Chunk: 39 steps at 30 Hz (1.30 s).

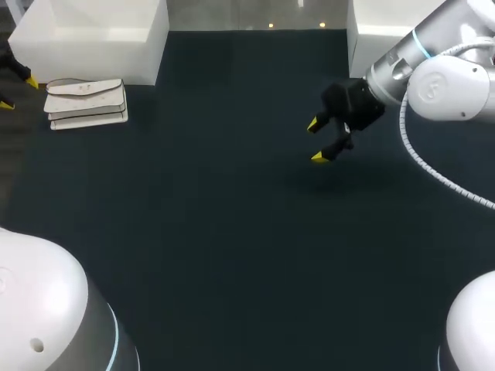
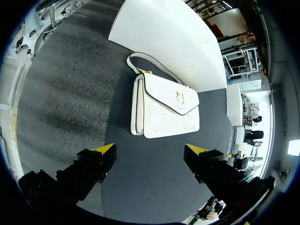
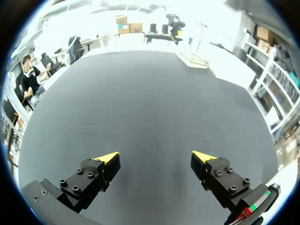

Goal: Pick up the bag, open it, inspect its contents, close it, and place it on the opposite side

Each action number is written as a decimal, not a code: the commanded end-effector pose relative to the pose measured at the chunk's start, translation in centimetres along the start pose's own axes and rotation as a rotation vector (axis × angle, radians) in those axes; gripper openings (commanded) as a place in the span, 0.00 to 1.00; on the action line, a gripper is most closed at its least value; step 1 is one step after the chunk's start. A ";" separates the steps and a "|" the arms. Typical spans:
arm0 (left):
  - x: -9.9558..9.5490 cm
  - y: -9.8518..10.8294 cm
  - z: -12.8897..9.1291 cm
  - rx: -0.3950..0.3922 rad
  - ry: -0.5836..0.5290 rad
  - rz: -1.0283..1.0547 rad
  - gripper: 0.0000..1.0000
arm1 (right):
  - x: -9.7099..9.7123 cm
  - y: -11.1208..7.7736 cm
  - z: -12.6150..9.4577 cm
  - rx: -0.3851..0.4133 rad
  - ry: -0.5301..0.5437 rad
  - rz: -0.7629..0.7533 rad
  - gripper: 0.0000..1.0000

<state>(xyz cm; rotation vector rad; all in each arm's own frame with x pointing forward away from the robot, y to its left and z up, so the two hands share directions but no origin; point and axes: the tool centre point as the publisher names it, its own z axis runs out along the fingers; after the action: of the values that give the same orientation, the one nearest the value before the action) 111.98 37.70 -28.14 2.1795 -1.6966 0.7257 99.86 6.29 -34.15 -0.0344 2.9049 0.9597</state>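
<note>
A white handbag point(image 1: 85, 103) with a flap and a gold clasp lies flat at the table's far left, beside a white box. In the left wrist view the handbag point(image 2: 164, 108) lies just ahead of my open left gripper point(image 2: 150, 148), its strap curled toward the white box. In the head view only the left gripper's yellow fingertips point(image 1: 31, 81) show, at the left edge next to the bag. My right gripper point(image 1: 319, 141) hangs open over the dark table right of centre, far from the bag. Nothing lies between its fingers point(image 3: 154, 156); the bag point(image 3: 193, 59) appears small at the far table edge.
A white box point(image 1: 93, 31) stands at the back left, right behind the bag. Another white box point(image 1: 371, 39) stands at the back right, near my right arm. The dark mat point(image 1: 216, 216) covers the table.
</note>
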 end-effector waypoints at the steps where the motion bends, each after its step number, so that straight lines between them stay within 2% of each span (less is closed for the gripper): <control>1: -1.2 -1.6 1.0 -0.035 0.046 -0.004 1.00 | -0.5 -0.4 0.2 -0.009 0.011 -0.002 1.00; 8: -1.8 -3.3 2.5 -0.008 0.072 -0.012 1.00 | -0.5 -0.4 0.2 -0.009 0.011 -0.002 1.00; 19: -1.2 -5.8 4.4 -0.003 0.104 0.006 1.00 | -0.5 -0.4 0.2 -0.009 0.011 -0.002 1.00; 23: -1.3 -6.2 5.1 -0.001 0.113 0.004 0.93 | -0.5 -0.4 0.2 -0.009 0.011 -0.002 1.00; 24: -1.3 -6.2 5.3 0.000 0.119 -0.002 0.89 | -0.5 -0.4 0.2 -0.009 0.011 -0.002 1.00; 29: -1.6 -6.8 6.0 0.013 0.164 -0.028 0.83 | -0.5 -0.4 0.2 -0.009 0.011 -0.002 1.00; 30: -1.5 -7.0 6.2 0.012 0.170 -0.029 0.78 | -0.5 -0.4 0.2 -0.009 0.011 -0.002 1.00; 33: -1.2 -7.2 6.7 0.016 0.177 -0.031 0.74 | -0.5 -0.4 0.2 -0.009 0.011 -0.002 1.00; 35: -1.1 -7.3 7.0 0.020 0.188 -0.034 0.65 | -0.5 -0.4 0.2 -0.009 0.011 -0.002 1.00; 39: -0.9 -7.7 7.8 0.020 0.202 -0.040 0.58 | -0.5 -0.4 0.2 -0.009 0.011 -0.002 1.00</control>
<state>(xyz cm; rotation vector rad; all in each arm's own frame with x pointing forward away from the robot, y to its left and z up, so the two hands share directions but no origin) 119.46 36.07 -33.71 2.2371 -1.5211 1.1050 100.29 6.08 -34.47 -0.0417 2.9080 0.9743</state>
